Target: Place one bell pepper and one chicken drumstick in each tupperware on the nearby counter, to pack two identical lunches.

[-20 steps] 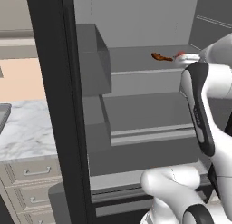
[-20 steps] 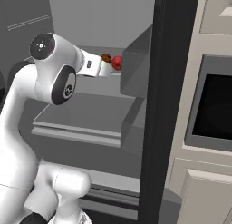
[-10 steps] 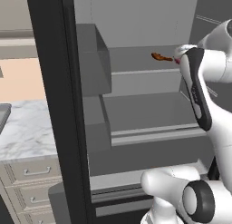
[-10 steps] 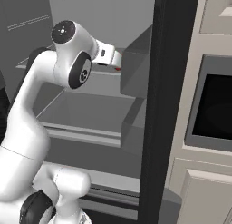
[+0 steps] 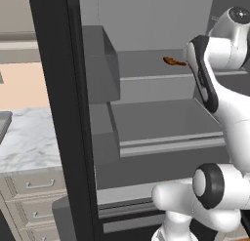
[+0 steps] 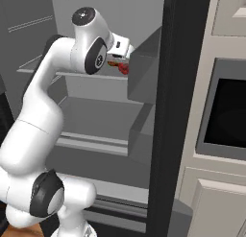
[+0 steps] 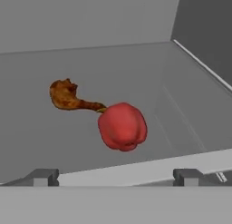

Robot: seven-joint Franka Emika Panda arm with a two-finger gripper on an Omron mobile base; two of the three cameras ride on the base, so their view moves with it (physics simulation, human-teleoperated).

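Observation:
A glossy red bell pepper (image 7: pixel 122 126) lies on the upper shelf of the open fridge, touching the thin end of a dark brown chicken drumstick (image 7: pixel 68 97) just beyond it. My gripper (image 7: pixel 115 177) hovers short of the pepper, open, its fingertips (image 7: pixel 43 177) wide apart with nothing between them. From the right base view the hand (image 6: pixel 126 51) hangs just above the pepper (image 6: pixel 124 69) and drumstick (image 6: pixel 113 64). The drumstick (image 5: pixel 173 62) also shows beside my arm in the left base view. The marble counter (image 5: pixel 29 142) lies to the left. The tupperware is out of view.
The dark fridge door frame (image 5: pixel 63 113) stands between counter and shelves. A grey door bin (image 6: pixel 144 68) juts close to the hand's right. A wider lower shelf (image 5: pixel 161 123) sits below. A built-in oven (image 6: pixel 226 111) is at the right; drawers (image 5: pixel 34 186) sit under the counter.
The arm has swung upward and the hand has risen from level with the pepper to just above it. The pepper and drumstick have not moved, and the jaws have stayed open.

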